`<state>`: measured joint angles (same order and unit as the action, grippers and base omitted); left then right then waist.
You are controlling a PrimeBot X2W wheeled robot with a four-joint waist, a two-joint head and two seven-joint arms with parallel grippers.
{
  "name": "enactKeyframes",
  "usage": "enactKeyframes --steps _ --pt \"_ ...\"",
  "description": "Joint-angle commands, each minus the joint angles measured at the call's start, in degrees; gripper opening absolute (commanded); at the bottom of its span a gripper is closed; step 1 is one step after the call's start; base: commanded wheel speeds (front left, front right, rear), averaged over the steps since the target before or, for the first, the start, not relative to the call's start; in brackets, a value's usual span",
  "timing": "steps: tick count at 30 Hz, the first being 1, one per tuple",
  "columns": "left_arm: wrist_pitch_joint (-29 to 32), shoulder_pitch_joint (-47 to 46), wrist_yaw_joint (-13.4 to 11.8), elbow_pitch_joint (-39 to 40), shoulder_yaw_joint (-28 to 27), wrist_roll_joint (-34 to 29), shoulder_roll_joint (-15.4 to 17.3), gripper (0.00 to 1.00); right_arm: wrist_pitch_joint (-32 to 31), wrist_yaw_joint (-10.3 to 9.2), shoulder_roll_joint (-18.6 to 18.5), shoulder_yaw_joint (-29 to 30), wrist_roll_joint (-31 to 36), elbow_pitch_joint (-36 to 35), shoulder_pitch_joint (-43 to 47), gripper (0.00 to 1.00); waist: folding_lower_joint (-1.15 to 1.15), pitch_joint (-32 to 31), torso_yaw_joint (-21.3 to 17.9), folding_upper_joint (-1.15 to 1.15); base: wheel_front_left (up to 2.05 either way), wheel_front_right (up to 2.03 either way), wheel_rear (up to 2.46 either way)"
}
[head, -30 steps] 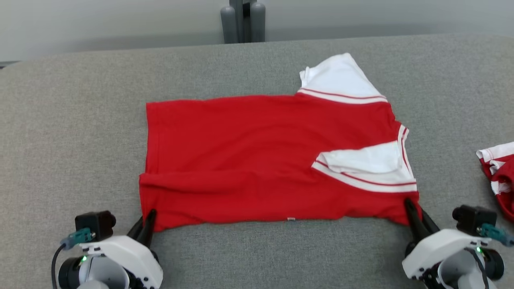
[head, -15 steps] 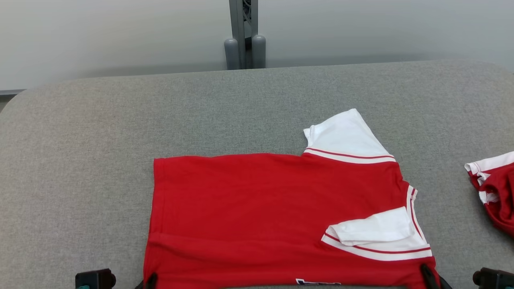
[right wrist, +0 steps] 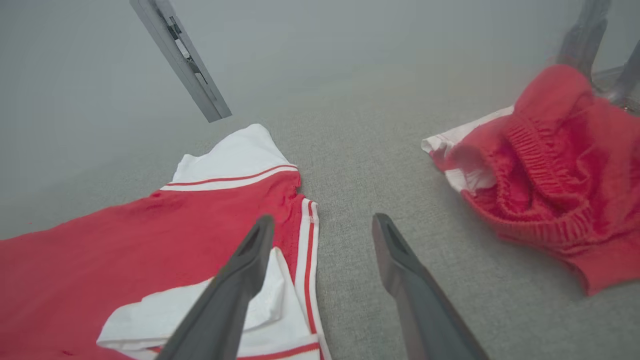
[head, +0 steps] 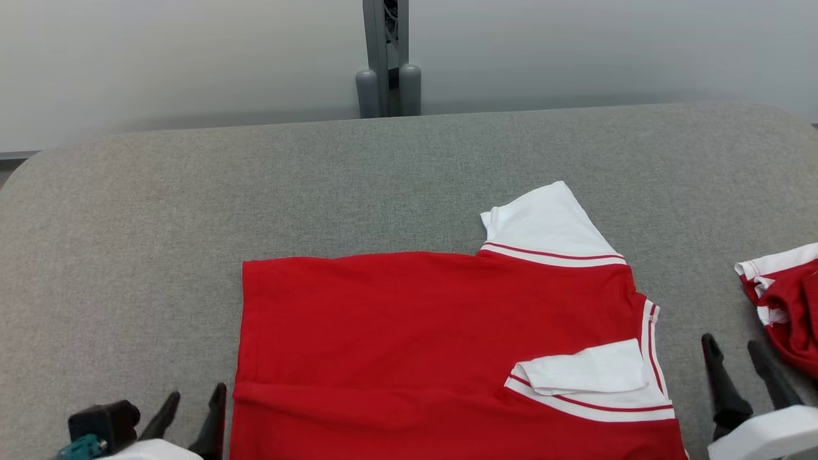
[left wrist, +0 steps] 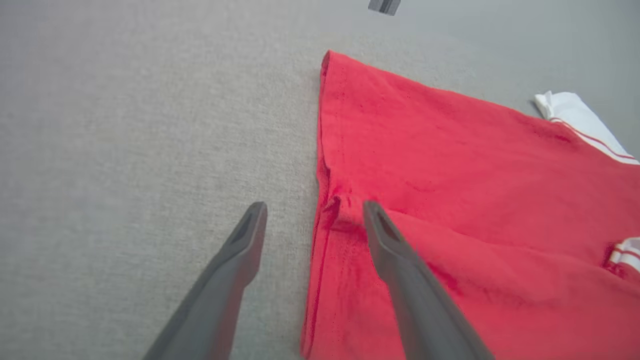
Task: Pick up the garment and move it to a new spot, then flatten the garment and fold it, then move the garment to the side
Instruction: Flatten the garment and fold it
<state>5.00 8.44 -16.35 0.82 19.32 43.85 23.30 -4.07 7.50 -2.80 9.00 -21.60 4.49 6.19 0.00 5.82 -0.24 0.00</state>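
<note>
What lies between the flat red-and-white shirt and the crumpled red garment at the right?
Bare grey fabric tabletop, with the open right gripper standing in that gap; the head view shows it.

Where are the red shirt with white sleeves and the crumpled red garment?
red shirt with white sleeves [head: 409, 332]: head view, middle of red body.
crumpled red garment [right wrist: 542, 185]: right wrist view, its ribbed band.

Garment: red short-sleeved shirt with white sleeves trimmed in red stripes. It lies flat on the grey desk, hem toward 9 o'clock and neck toward 3 o'clock. The far sleeve projects toward 1 o'clock. The near sleeve is folded inward onto the body at 4 o'clock. A shallow crease runs along the 6 o'clock side.
</note>
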Motion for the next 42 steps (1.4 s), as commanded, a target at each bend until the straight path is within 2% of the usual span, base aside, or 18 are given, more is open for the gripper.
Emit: enactKeyframes --steps 1,8,16,21,22,23,24,27,29,31,34,42 --pt "-1.61 -1.77 -0.57 1.03 -1.32 -0.83 0.79 1.00 0.52 -0.02 -0.28 1.19 1.11 -0.80 -2.39 1.00 0.00 -0.03 -0.16 0.00 0.00 0.00 0.00" --pt "-7.56 -8.65 -2.44 4.08 -4.62 -5.01 1.91 1.00 0.46 -0.02 -0.97 5.12 4.88 -0.79 -14.25 1.00 0.00 0.09 -0.09 0.00 0.00 0.00 0.00" --pt "-8.69 -16.56 -1.39 3.36 -3.64 -7.92 2.20 1.00 0.30 -0.02 -4.48 3.41 4.41 5.71 -28.70 1.00 0.00 2.35 -0.18 0.00 0.00 0.00 0.00" --pt "-4.83 -25.23 2.93 -2.48 0.97 -7.57 0.49 1.00 -1.21 -0.02 -7.76 -0.92 3.32 14.55 -39.36 1.00 0.00 6.32 1.85 0.00 0.00 0.00 0.00" --pt "-4.83 -25.23 2.93 -2.48 0.97 -7.57 0.49 1.00 -1.21 -0.02 -7.76 -0.92 3.32 14.55 -39.36 1.00 0.00 6.32 1.85 0.00 0.00 0.00 0.00" --pt "-2.88 -27.98 4.79 -5.29 2.64 -7.04 -0.14 1.00 -1.96 -0.02 -8.57 -2.96 2.59 17.78 -42.41 1.00 0.00 7.77 2.53 0.00 0.00 0.00 0.00" --pt "-2.88 -27.98 4.79 -5.29 2.64 -7.04 -0.14 1.00 -1.96 -0.02 -8.57 -2.96 2.59 17.78 -42.41 1.00 0.00 7.77 2.53 0.00 0.00 0.00 0.00" --pt "1.10 -32.26 8.00 -11.01 5.26 -5.75 -1.65 1.00 -3.82 -0.02 -10.37 -7.56 1.79 24.26 -47.60 1.00 0.00 10.56 3.70 0.00 0.00 0.00 0.00" --pt "2.06 -33.07 8.52 -12.39 5.87 -5.63 -1.82 1.00 -4.31 -0.02 -10.62 -8.67 1.26 25.94 -48.56 1.00 0.00 11.22 3.93 0.00 0.00 0.00 0.00" --pt "4.17 -35.46 10.34 -15.87 7.07 -4.75 -2.65 1.00 -5.28 -0.02 -11.50 -12.27 0.35 30.07 -51.25 1.00 0.00 13.13 4.61 0.00 0.00 0.00 0.00" --pt "5.96 -37.63 11.67 -19.10 7.79 -3.76 -3.67 1.00 -6.11 -0.02 -12.21 -15.65 -0.97 33.99 -53.27 1.00 0.00 14.93 5.27 0.00 0.00 0.00 0.00" --pt "7.32 -42.64 14.57 -25.49 9.37 -3.02 -5.99 1.00 -7.11 -0.02 -13.42 -23.53 -3.82 42.93 -58.69 1.00 0.00 18.71 6.42 0.00 0.00 0.00 0.00"
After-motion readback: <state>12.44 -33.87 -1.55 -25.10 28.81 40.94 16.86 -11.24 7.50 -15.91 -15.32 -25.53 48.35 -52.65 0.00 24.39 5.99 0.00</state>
